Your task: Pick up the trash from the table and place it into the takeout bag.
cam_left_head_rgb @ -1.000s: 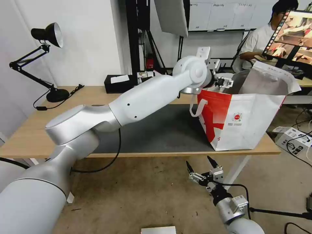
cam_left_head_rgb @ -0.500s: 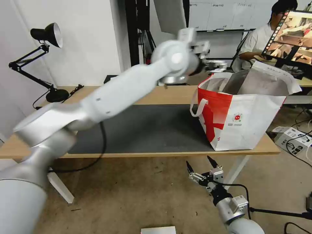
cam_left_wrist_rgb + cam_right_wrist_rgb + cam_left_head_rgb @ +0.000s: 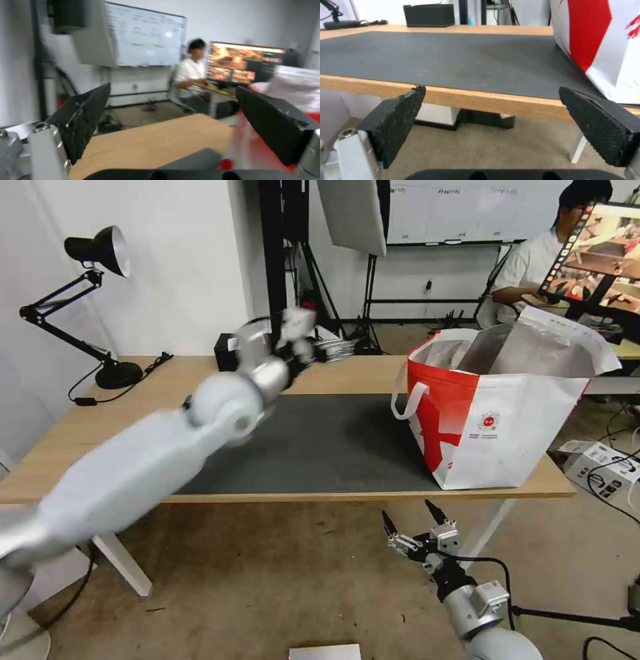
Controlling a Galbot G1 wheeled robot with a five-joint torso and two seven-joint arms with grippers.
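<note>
The takeout bag [image 3: 527, 427] stands open on the right end of the table [image 3: 100, 413], its foil lining showing; it also fills the edge of the right wrist view [image 3: 603, 37]. The trash is out of view. My left gripper [image 3: 297, 333] is blurred in motion above the back of the dark mat [image 3: 333, 447], left of the bag. In the left wrist view it [image 3: 173, 125] is open with nothing between its fingers. My right gripper [image 3: 410, 520] hangs open below the table's front edge, also empty [image 3: 490, 125].
A black tissue box [image 3: 230, 355] sits at the table's back edge, partly behind my left arm. A black desk lamp [image 3: 100, 253] stands at the far left corner. Cables and a power unit [image 3: 600, 463] lie on the floor to the right.
My left arm has swung away from the bag's mouth, moving left over the back of the mat. The right arm and the bag have not moved.
</note>
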